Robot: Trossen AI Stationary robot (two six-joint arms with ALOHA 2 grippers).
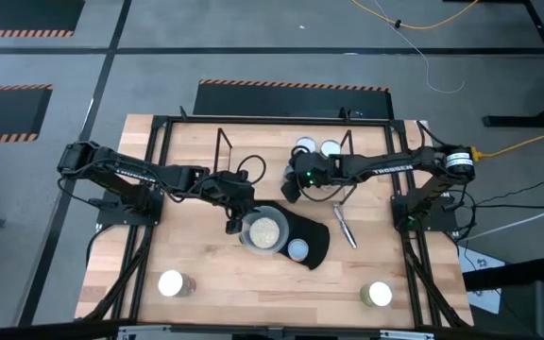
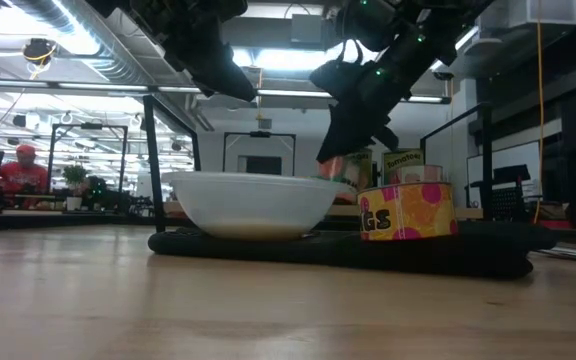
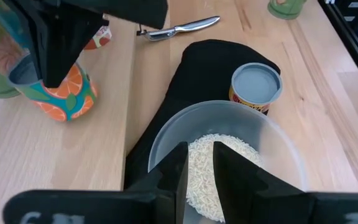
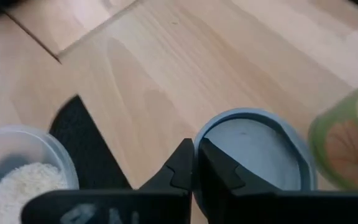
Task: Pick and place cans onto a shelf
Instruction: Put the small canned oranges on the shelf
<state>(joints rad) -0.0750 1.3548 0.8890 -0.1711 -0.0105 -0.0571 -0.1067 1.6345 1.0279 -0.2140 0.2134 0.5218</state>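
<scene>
Gripping the rim of a blue-topped can (image 4: 253, 149) patterned with orange slices, just beyond the clear bowl (image 1: 263, 229) of grains, the right claw (image 4: 194, 163) is pinched tight. A similar can (image 3: 255, 87) stands beside that bowl. The left claw (image 3: 199, 171) hangs narrowly parted over it.

blocked: bowl (image 1: 263, 229) mid-table | free: front centre strip of table (image 1: 272, 293)

Black mat (image 3: 216, 62) — can (image 3: 58, 93) yellow with pink spots, top bluish-grey.

Right claw (image 4: 194, 163) shut, left claw (image 3: 199, 163) narrowly parted
</scene>
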